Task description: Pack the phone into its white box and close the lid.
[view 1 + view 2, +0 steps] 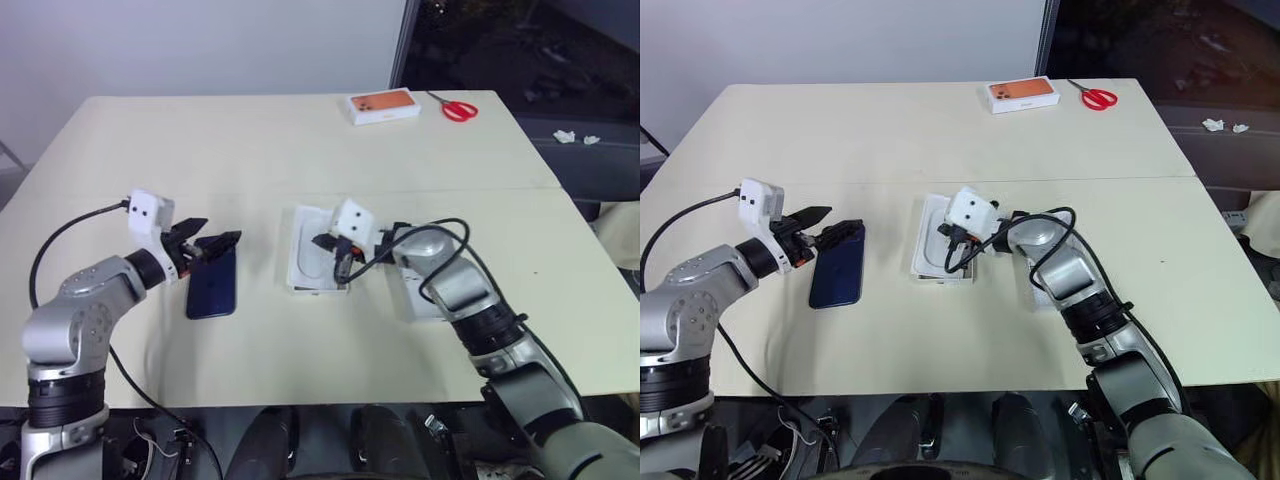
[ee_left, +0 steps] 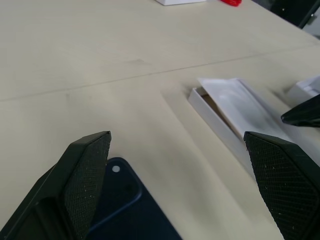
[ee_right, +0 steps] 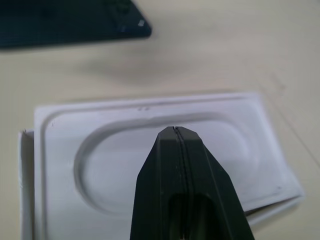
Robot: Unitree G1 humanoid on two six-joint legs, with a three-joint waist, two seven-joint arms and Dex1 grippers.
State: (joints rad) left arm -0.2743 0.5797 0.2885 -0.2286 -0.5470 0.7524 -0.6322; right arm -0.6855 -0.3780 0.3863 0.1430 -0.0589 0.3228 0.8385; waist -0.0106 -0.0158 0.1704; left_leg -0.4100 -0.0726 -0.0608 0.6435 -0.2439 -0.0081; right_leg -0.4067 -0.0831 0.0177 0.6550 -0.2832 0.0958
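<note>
The dark blue phone lies flat on the table, left of centre. My left gripper hovers just over its far end, open, with nothing between its fingers. The white box sits at mid-table with a round-cornered white insert tray lying askew on top of it. My right gripper is shut and empty, its tips just above the tray's recess. The lid lies to the right of the box, partly hidden under my right forearm.
An orange-topped box and red scissors lie at the table's far edge. A seam crosses the table behind the box. Cables trail from both wrists.
</note>
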